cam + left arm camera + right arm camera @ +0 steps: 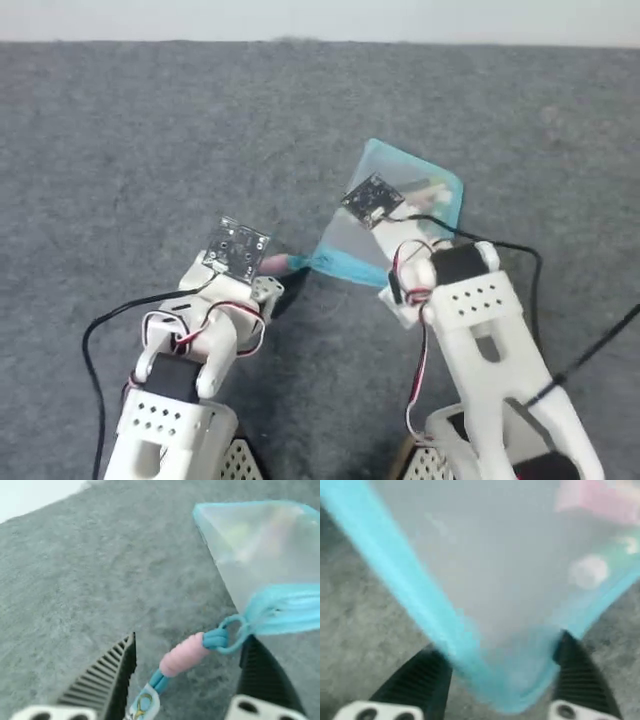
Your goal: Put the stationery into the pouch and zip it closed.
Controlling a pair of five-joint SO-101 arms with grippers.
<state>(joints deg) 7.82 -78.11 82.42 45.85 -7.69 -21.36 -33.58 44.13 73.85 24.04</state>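
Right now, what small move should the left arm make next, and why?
Probably shut the left end effector on the pink zip pull: it lies between its open fingers, not yet gripped, and the right end effector straddles the pouch corner.

We are wearing white plastic shells dotted with rows of small holes on the left arm (175, 400) and the right arm (490, 330), trailing black cables (95, 350) and red-and-white wires (415, 275), carrying dark square camera boards (237, 248), and ending in black ribbed fingers (107, 675).
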